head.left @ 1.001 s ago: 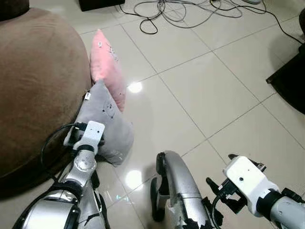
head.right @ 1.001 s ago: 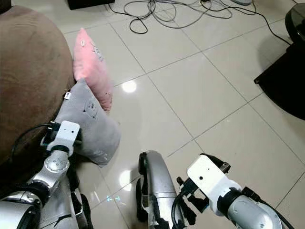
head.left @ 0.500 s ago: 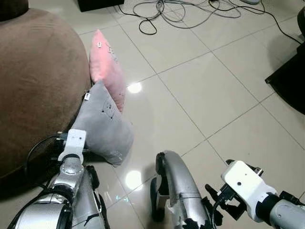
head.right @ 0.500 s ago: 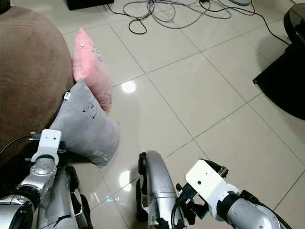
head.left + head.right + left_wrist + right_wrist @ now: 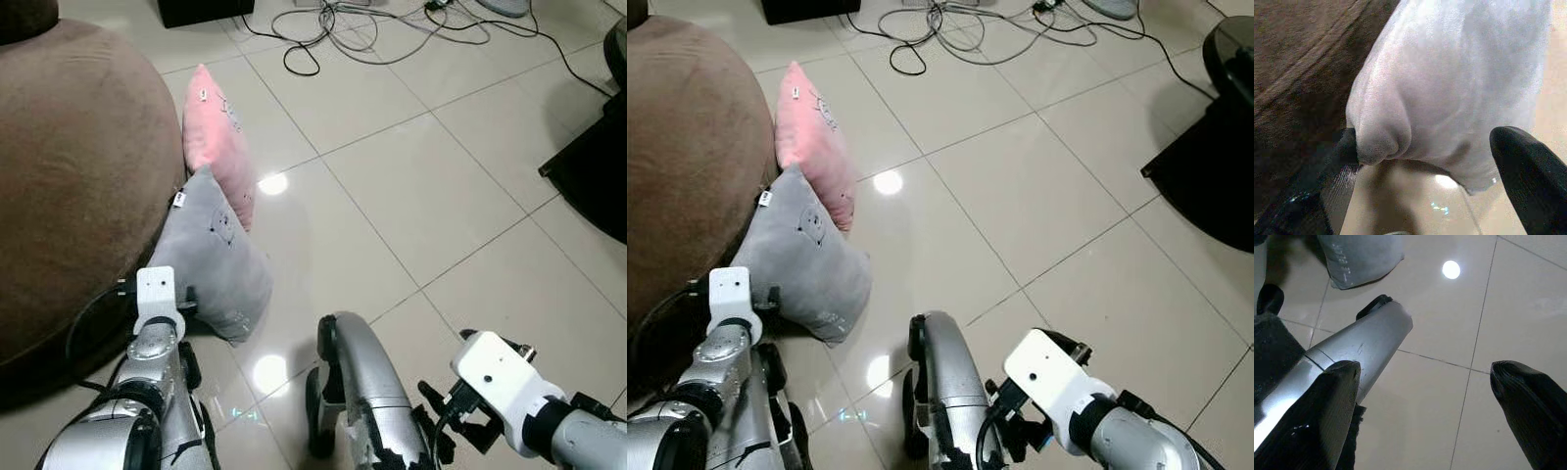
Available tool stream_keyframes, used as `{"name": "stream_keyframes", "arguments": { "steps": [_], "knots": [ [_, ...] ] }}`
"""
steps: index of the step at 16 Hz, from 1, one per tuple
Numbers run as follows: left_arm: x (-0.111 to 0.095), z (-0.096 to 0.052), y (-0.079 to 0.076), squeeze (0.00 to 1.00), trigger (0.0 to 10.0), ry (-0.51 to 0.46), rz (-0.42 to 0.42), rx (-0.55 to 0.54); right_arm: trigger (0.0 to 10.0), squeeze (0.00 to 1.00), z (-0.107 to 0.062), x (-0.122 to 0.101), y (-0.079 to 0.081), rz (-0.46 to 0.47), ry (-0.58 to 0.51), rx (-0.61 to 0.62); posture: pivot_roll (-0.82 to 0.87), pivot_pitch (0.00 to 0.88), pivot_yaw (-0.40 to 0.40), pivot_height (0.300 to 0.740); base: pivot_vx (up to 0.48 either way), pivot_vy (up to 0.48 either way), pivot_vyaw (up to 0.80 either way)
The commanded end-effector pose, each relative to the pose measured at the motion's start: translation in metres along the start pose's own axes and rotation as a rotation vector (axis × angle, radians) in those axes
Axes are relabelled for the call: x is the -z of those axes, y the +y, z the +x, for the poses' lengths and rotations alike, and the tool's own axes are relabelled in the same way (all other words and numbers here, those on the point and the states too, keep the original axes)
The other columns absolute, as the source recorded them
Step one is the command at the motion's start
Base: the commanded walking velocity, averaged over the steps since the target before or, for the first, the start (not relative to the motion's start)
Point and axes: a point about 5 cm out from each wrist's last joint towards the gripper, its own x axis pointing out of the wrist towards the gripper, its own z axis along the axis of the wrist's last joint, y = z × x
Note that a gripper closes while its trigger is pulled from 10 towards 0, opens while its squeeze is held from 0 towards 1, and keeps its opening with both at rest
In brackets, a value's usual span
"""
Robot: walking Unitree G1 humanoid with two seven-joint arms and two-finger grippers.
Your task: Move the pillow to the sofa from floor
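A grey pillow [image 5: 211, 259] stands on the tiled floor, leaning against the brown sofa [image 5: 69, 176]. A pink pillow [image 5: 217, 142] leans on the sofa just behind it. My left gripper [image 5: 1435, 161] is low at the grey pillow's [image 5: 1459, 83] near corner, open, with that corner between its spread fingers; one finger [image 5: 1344, 156] sits right at the corner. My right gripper [image 5: 1432, 391] hangs open above the floor at the lower right, holding nothing.
My silver leg [image 5: 358, 382] stands between the arms. Tangled cables [image 5: 372, 24] and a black box [image 5: 206, 8] lie at the far side. Dark furniture [image 5: 598, 166] stands at the right edge. Pale tiles [image 5: 421, 196] stretch to the right of the pillows.
My left wrist has drawn back from over the grey pillow to its near corner. The right arm has shifted slightly. The pillows have not moved.
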Motion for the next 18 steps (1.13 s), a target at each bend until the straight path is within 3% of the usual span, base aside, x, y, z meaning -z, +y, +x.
{"name": "stream_keyframes", "arguments": {
  "steps": [1, 3, 4, 5, 6, 7, 10, 18],
  "knots": [
    [0.0036, -0.0019, -0.0101, 0.00, 10.0, 0.008, -0.006, 0.047, 10.0, 0.00, -0.0025, -0.0006, 0.0043, 0.009, 0.001, -0.019, -0.34, 0.236, -0.193, 0.557, 0.000, 0.000, 0.00],
    [0.0030, -0.0022, -0.0165, 0.00, 10.0, 0.005, 0.045, 0.066, 10.0, 0.00, -0.0028, 0.0001, 0.0040, 0.008, 0.003, -0.019, -0.34, 0.232, -0.193, 0.557, 0.000, 0.000, 0.00],
    [0.0044, -0.0028, -0.0185, 0.00, 10.0, 0.006, 0.129, 0.066, 10.0, 0.00, -0.0035, 0.0002, 0.0042, 0.007, 0.004, -0.019, -0.34, 0.231, -0.194, 0.557, 0.000, 0.000, 0.00],
    [0.0061, -0.0031, -0.0174, 0.00, 6.6, 0.010, 0.180, 0.058, 10.0, 0.00, -0.0041, 0.0001, 0.0045, 0.008, 0.005, -0.018, -0.35, 0.229, -0.194, 0.557, 0.000, 0.000, 0.00],
    [0.0071, -0.0033, -0.0159, 0.00, 2.4, 0.013, 0.200, 0.047, 10.0, 0.00, -0.0048, 0.0002, 0.0050, 0.008, 0.006, -0.018, -0.35, 0.231, -0.193, 0.557, 0.000, 0.000, 0.00],
    [0.0077, -0.0034, -0.0144, 0.00, 0.0, 0.012, 0.219, 0.038, 10.0, 0.00, -0.0050, 0.0006, 0.0051, 0.010, 0.008, -0.017, -0.35, 0.231, -0.193, 0.557, 0.000, 0.000, 0.00],
    [0.0081, -0.0036, -0.0114, 0.00, 0.0, 0.003, 0.255, 0.019, 10.0, 0.00, -0.0053, 0.0009, 0.0054, 0.013, 0.009, -0.015, -0.35, 0.231, -0.192, 0.557, 0.000, 0.000, 0.00],
    [0.0052, -0.0028, -0.0107, 0.00, 0.0, -0.007, 0.219, 0.017, 10.0, 0.00, -0.0047, 0.0013, 0.0063, 0.019, 0.008, -0.008, -0.34, 0.230, -0.188, 0.557, 0.000, 0.000, 0.00]
  ]
}}
